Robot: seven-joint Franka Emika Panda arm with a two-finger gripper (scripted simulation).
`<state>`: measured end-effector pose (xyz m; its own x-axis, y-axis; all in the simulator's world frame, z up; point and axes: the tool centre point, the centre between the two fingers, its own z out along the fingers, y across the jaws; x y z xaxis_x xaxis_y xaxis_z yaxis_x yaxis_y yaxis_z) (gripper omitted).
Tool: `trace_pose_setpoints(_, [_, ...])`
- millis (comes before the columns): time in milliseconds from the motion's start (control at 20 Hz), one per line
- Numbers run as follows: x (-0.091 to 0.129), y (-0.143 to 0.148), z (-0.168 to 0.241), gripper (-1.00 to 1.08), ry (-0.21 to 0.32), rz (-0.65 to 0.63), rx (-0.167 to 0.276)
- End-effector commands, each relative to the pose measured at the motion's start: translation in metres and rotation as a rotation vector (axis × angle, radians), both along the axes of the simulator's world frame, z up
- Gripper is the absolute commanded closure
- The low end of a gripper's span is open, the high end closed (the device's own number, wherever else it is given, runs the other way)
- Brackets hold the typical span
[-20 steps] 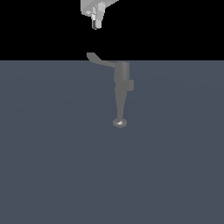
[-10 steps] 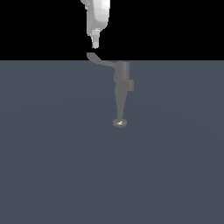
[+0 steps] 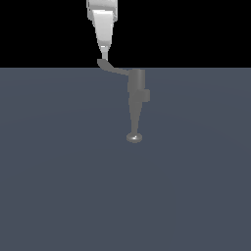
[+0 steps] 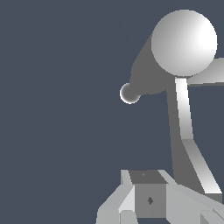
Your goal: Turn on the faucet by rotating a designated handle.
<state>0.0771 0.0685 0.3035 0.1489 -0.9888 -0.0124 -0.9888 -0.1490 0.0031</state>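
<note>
The grey faucet point(image 3: 136, 98) stands upright on the dark floor, with a boxy nub on the side towards the exterior view's right and a round disc end point(image 3: 134, 138) low down. Its handle point(image 3: 112, 68), a thin curved lever, juts from the body's top towards the exterior view's left. My gripper point(image 3: 104, 57) hangs straight above the lever's paddle tip, almost touching it, fingers together and holding nothing. In the wrist view the faucet's rounded top point(image 4: 183, 41), the handle point(image 4: 184, 118) and the disc end point(image 4: 130, 93) show beyond the gripper point(image 4: 150, 194).
A flat dark blue-grey floor point(image 3: 59, 186) spreads around the faucet. Black background fills the exterior view above the floor's far edge.
The gripper has come down from the top of the exterior view to just above the handle's tip. The faucet and handle have not moved.
</note>
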Motion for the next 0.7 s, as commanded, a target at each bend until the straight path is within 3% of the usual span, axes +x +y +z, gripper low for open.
trace_pose_setpoints(0, [0.003,0.001,-0.003,1.08,-0.003,-0.019,-0.008])
trace_pose_setpoints(400, [0.005,0.002,-0.005,1.08,-0.004,-0.028,-0.012])
trace_pose_setpoints(650, [-0.007,0.0,-0.006,1.08,-0.004,-0.028,-0.012])
